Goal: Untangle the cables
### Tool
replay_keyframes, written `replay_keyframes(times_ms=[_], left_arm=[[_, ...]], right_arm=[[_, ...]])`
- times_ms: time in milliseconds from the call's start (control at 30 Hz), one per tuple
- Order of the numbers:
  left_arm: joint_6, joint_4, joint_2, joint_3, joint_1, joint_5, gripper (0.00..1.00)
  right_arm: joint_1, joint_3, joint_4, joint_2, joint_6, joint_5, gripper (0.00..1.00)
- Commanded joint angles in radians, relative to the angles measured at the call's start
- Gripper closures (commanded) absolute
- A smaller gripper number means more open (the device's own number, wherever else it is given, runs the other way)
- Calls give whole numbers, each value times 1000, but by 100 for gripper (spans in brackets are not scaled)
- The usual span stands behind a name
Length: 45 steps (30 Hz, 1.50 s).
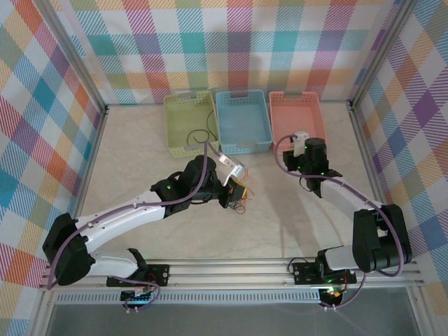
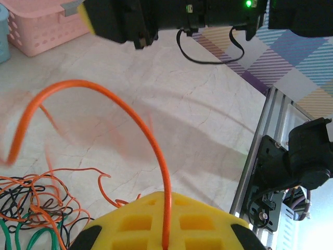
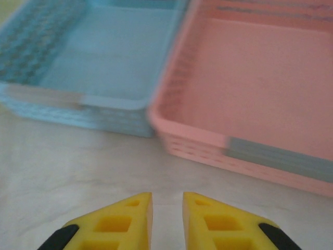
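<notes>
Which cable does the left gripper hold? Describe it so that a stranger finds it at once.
On the table, just nearer than the blue basket, lies a tangle of thin cables. One orange cable arches high above it into the left gripper. Its neighbours lie flat and loose; this one is lifted and clamped.

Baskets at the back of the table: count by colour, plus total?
Green basket: 1
Blue basket: 1
Pink basket: 1
Total: 3
</notes>
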Motion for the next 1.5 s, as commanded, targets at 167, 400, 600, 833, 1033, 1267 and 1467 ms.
replay_keyframes(times_ms=[167, 400, 600, 833, 1033, 1267, 1467], left_arm=[[10, 30, -9, 0, -11, -21, 100], [32, 24, 7, 8, -11, 6, 100], [35, 19, 0, 8, -11, -25, 100], [32, 42, -11, -3, -12, 16, 100], [32, 46, -6, -5, -10, 28, 100], [30, 50, -2, -3, -11, 41, 100], [30, 57, 4, -7, -11, 39, 100]], right_arm=[[-70, -63, 135, -70, 110, -295, 66], [16, -132, 214, -281, 13, -652, 49], [143, -157, 55, -466, -182, -675, 51], [250, -128, -49, -387, -318, -590, 49], [273, -165, 92, -323, -348, -623, 47], [295, -80, 90, -196, -383, -592, 46], [302, -46, 143, -125, -368, -507, 50]])
